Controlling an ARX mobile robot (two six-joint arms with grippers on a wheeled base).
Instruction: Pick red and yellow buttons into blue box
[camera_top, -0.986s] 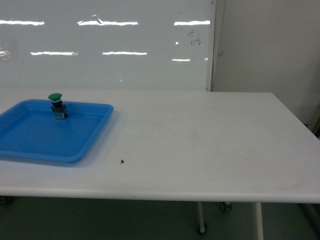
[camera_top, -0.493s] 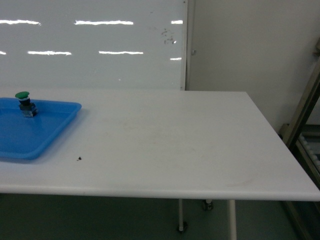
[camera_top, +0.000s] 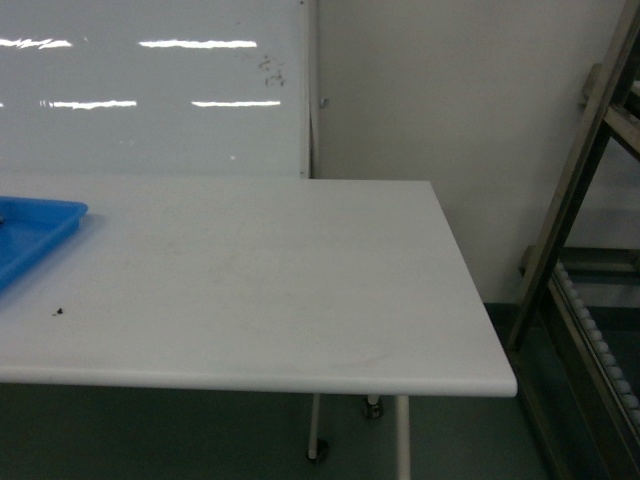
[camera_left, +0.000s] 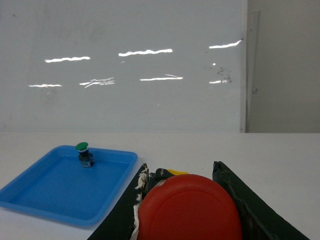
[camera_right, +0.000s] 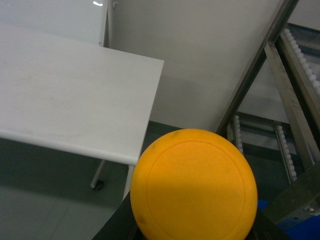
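The red button (camera_left: 190, 210) fills the bottom of the left wrist view, its round cap facing the camera. My left gripper (camera_left: 181, 172) is shut on it, a dark finger on each side. In the right wrist view the yellow button (camera_right: 194, 182) sits the same way, with my right gripper (camera_right: 195, 220) shut on it, held off the table's right end above the floor. A small bright-blue patch (camera_right: 302, 224) shows low at the right; I cannot tell whether it is the blue box. Neither gripper appears in the head view.
A shallow blue tray (camera_left: 65, 185) holding a green button (camera_left: 82, 147) lies on the white table (camera_top: 250, 270); only its corner (camera_top: 30, 225) shows in the head view. A metal roller rack (camera_top: 590, 250) stands right of the table's end, beside the wall.
The head view has swung right: the tray has slid almost off the left edge, the green button has left the view, and the metal rack has come in at the right.
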